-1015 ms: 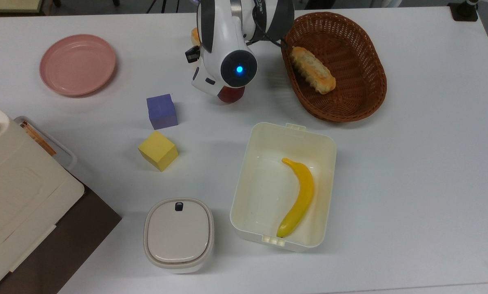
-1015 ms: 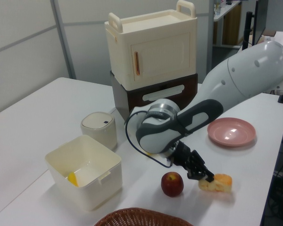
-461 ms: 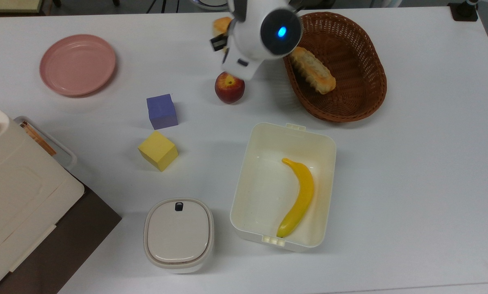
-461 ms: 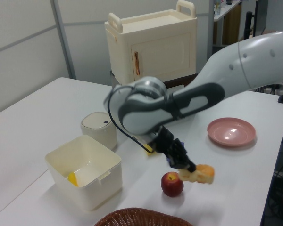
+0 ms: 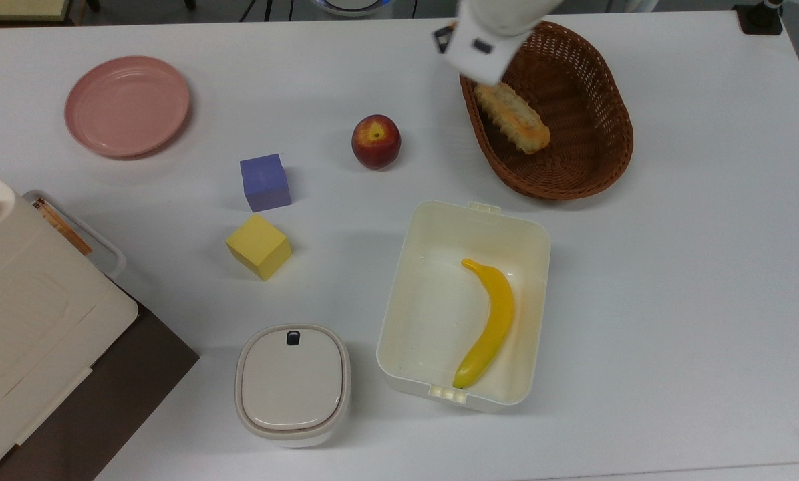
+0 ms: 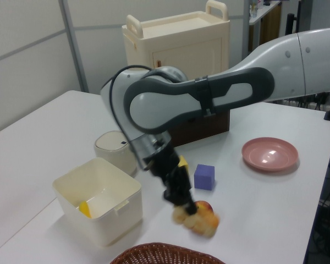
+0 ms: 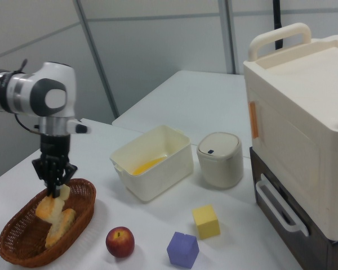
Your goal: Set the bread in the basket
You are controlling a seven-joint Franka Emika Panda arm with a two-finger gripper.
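Now the claw point(image 7: 54, 181) grips the bread point(image 7: 47, 206) beneath it.

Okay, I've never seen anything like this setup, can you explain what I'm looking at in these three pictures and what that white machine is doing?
The white machine is a robot arm ending in a two-finger gripper. The three pictures are one moment from three cameras: one looking straight down on the table, two from opposite sides. The gripper is shut on a small toasted bun, the bread, and holds it over the brown wicker basket, where a longer roll already lies. Also on the table are an apple, a purple cube, a yellow cube, a pink plate, a small lidded bin and a cream box with a banana inside. A cream cabinet stands at the table's edge.
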